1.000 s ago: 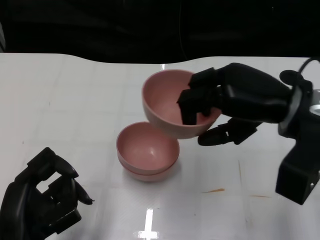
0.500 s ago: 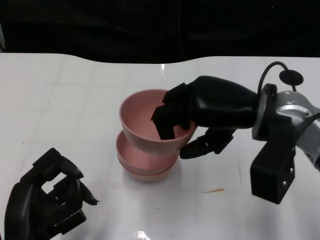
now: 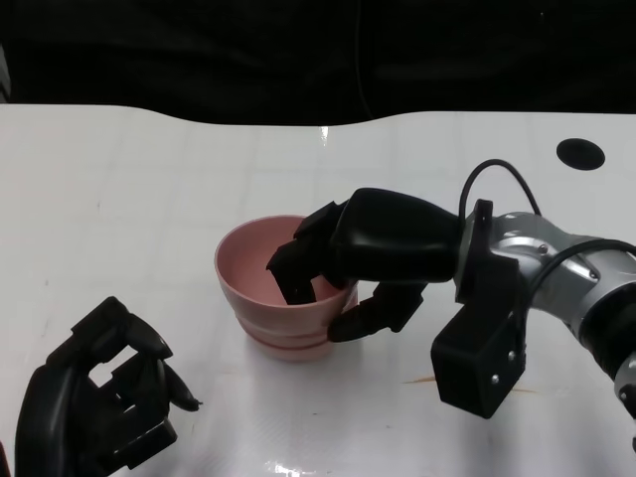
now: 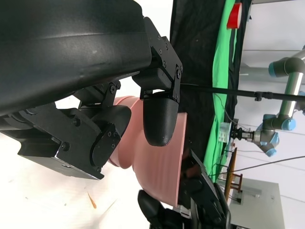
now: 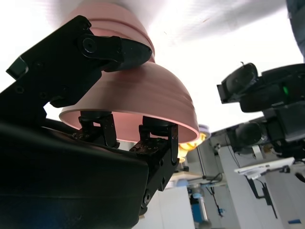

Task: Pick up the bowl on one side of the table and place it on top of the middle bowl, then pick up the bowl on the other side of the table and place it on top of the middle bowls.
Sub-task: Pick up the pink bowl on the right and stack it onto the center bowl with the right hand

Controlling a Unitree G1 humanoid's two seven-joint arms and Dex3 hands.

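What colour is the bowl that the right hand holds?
Plain pink bowl, best seen in the head view.

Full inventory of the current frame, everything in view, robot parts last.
Top bowl: one, pink, held by its rim over the stack at the table's middle, nested in or just above it.
Stacked bowls: pink, under the top bowl; only the rims show as bands, so I cannot count them surely.
Table: one, white, glossy.
Black disc: one, on the table at the far right.
Orange mark: one small streak on the table, near side, right of the stack.
Right hand: black, on a silver forearm, grips the top bowl's rim, fingers inside and outside.
Left hand: black, at the near left, fingers curled, holds nothing.
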